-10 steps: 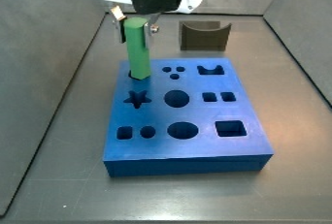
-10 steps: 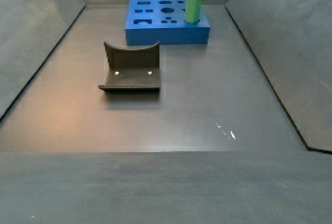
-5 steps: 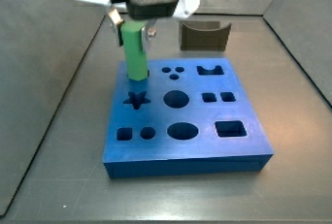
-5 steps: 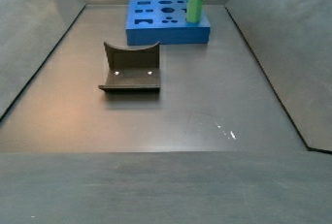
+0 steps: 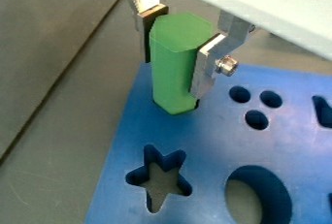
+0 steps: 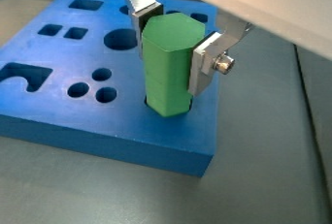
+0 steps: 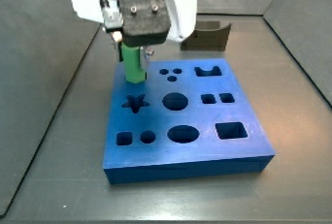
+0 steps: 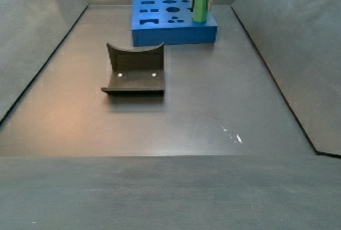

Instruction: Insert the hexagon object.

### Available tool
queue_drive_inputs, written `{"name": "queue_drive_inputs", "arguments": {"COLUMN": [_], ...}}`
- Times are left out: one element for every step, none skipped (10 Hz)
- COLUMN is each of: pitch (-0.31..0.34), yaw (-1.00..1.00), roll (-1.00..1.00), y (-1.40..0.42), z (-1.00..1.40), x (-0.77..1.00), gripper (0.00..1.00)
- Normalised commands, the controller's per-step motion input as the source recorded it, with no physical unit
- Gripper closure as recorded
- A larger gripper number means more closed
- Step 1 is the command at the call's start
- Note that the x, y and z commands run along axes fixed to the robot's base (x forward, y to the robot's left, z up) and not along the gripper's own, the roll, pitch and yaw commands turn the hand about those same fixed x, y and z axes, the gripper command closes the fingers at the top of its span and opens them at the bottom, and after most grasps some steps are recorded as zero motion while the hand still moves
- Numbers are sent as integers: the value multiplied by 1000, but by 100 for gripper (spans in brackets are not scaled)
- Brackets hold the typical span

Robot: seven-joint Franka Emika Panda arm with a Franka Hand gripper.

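Green peg (image 5: 177,63) clamped upright between gripper (image 5: 180,36) plates, lower end sunk in corner hole of blue block (image 7: 195,136). Grip kept near top, likely for vertical alignment. Full seating not confirmed.

Even, dim light; soft, slightly blurred views.

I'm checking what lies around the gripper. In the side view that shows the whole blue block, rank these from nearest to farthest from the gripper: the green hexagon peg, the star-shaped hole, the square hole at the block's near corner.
1. The green hexagon peg, clamped in the gripper at the blue block's far edge.
2. The star-shaped hole, just in front of the peg.
3. The square hole, at the opposite near corner.
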Motion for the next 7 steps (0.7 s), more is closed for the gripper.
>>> {"name": "queue_drive_inputs", "arguments": {"pitch": [0, 0, 0, -63, -139, -19, 0], "yaw": [-114, -74, 0, 0, -37, 0, 0], "roll": [0, 0, 0, 0, -40, 0, 0], "y": [0, 0, 0, 0, -57, 0, 0], "z": [-434, -449, -543, -611, -277, 0, 0], "x": [71, 31, 0, -14, -174, 0, 0], "gripper": [100, 100, 100, 100, 100, 100, 100]}}
